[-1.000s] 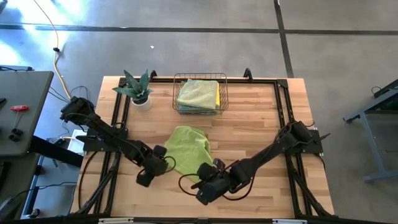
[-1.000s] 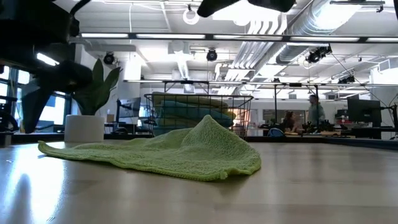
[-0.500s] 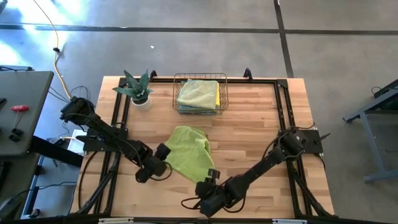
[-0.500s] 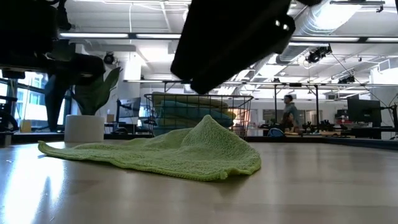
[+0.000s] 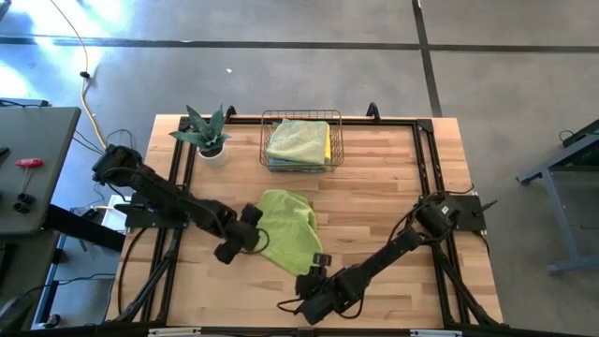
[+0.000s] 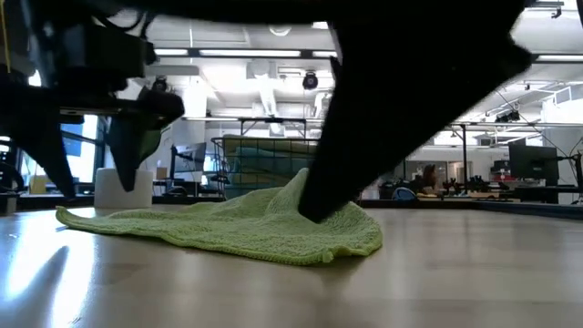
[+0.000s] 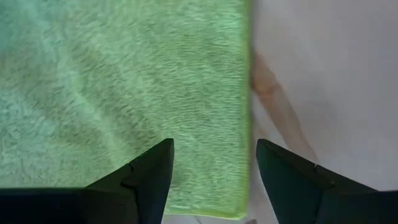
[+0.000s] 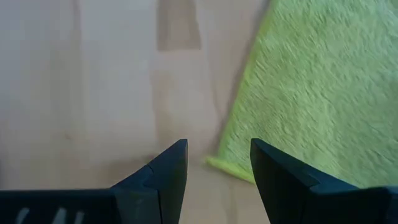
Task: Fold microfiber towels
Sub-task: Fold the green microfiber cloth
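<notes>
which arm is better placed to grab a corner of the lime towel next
Both are close, but the left looks slightly better placed. The left gripper is open right over the lime towel's edge. The right gripper is open too, with a corner just ahead of its fingers.

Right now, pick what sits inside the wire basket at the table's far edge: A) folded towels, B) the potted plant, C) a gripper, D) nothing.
A: the high view shows the wire basket holding folded towels, pale green over a yellow edge.
</notes>
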You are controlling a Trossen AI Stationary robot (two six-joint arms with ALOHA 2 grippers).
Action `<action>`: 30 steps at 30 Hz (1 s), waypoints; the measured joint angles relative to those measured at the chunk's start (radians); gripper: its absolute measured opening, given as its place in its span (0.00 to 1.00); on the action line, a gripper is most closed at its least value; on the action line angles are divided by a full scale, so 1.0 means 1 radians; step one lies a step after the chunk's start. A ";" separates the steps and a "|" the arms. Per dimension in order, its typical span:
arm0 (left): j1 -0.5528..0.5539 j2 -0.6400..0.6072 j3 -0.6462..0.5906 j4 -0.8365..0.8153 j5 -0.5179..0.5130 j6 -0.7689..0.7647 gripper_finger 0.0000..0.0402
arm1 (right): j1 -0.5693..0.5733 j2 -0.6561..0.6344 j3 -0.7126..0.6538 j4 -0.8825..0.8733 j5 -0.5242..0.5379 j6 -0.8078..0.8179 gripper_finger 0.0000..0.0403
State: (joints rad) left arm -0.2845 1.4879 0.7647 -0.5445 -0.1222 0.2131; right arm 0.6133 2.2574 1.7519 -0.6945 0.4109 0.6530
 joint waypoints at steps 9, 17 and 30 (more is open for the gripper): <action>0.050 0.000 0.000 0.004 0.072 -0.011 0.54 | -0.007 0.010 0.001 -0.013 -0.019 0.049 0.42; 0.054 0.000 0.000 -0.020 0.057 0.000 0.54 | -0.015 0.070 0.006 -0.010 0.005 0.113 0.42; 0.082 0.000 0.000 -0.089 0.160 0.022 0.54 | -0.053 0.075 0.004 -0.014 0.008 0.262 0.29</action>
State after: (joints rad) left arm -0.2024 1.4884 0.7643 -0.6338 0.0381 0.2355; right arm 0.5600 2.3322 1.7557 -0.7086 0.4185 0.9154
